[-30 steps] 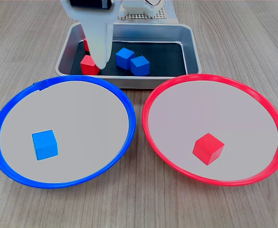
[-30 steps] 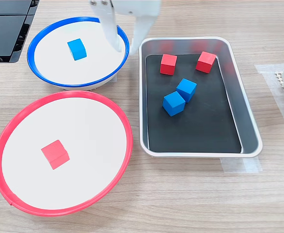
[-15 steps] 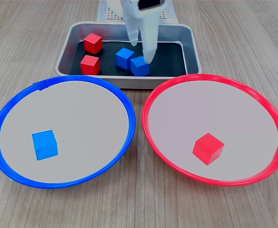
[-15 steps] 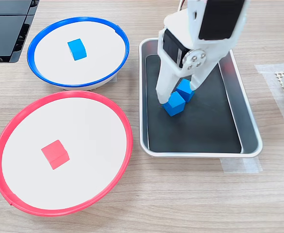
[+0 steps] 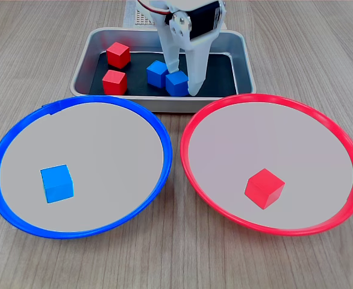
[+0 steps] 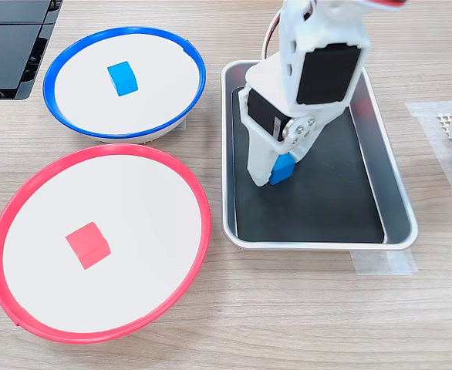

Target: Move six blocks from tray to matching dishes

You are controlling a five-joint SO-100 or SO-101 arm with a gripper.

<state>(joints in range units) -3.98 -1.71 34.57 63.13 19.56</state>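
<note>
— Where's your gripper (image 5: 183, 81)?

— Down in the tray (image 5: 244, 57), jaws spread either side of a blue block (image 5: 177, 83), not clearly clamped. Second blue block (image 5: 157, 73) touches it at ten o'clock.

— Room?

— Bare floor toward three o'clock; red blocks (image 5: 114, 80) at nine.

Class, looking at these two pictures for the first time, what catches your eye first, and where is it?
The white gripper stands in the silver tray, its fingers straddling a blue block. In front, in the first exterior view, lie the blue-rimmed dish holding one blue cube and the red-rimmed dish holding one red cube.
</note>
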